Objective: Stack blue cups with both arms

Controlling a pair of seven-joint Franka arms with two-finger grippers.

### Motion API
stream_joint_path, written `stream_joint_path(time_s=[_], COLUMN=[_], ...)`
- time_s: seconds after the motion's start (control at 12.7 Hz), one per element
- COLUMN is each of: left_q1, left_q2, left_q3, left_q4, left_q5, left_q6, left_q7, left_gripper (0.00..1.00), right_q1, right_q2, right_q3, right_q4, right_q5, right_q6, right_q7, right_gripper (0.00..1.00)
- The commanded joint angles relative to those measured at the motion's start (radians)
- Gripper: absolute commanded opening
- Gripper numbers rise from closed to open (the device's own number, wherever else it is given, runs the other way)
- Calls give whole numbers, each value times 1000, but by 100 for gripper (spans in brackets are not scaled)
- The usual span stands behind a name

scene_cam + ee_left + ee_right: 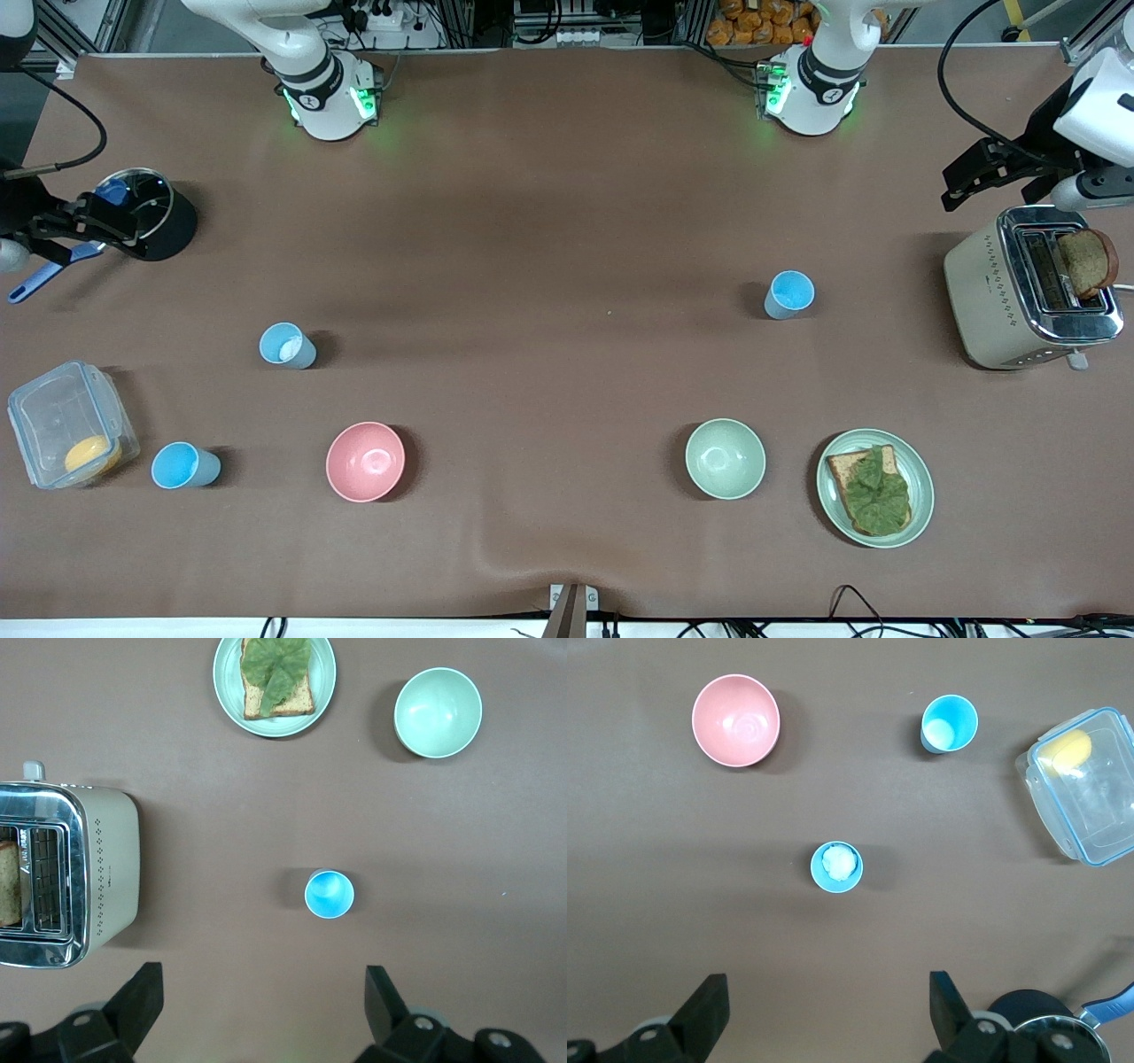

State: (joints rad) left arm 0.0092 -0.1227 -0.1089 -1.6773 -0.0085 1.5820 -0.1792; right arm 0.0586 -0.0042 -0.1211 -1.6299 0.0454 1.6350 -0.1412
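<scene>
We see three light-blue cups (pixel 789 293) (pixel 285 345) (pixel 183 465), a pink bowl (pixel 365 461), a pale green bowl (pixel 725 458) and a brown table (pixel 549 221).

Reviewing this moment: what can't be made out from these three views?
- Toast in the toaster: lower part hidden by the slot; left wrist view cuts it at the edge.
- Black pot, front view: contents masked by its glass lid and the right arm's hardware.
- Cup with the white patch: what the patch is, too small.
- Left gripper, right gripper: bodies cut off.
</scene>
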Motion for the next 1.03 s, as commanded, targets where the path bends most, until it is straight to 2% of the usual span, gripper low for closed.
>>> stream_joint_path(time_s=[0.0, 0.24, 0.4, 0.55, 0.95], left_q1=[9, 9, 8, 8, 9], left_q2=[-6, -6, -6, -6, -6], left_q3=[-8, -8, -8, -8, -8], left_q4=[7, 7, 7, 7, 7], left_q5=[10, 9, 9, 9, 9], left_q6=[-1, -1, -1, -1, -1], left_q7=[-8, -6, -6, -6, -8], left_gripper=[100, 100, 100, 100, 100], right_q1=[-28, -14, -31, -31, -23], right_q2=[22, 151, 234, 260, 319], right_q3=[21, 26, 26, 26, 26], right_q4=[12, 12, 9, -7, -172], right_q5=[-1, -18, 14, 51, 51], right_q6=[-14, -24, -9, 14, 280], right_q7=[12, 17, 5, 5, 14], right_gripper=[100, 100, 100, 100, 100])
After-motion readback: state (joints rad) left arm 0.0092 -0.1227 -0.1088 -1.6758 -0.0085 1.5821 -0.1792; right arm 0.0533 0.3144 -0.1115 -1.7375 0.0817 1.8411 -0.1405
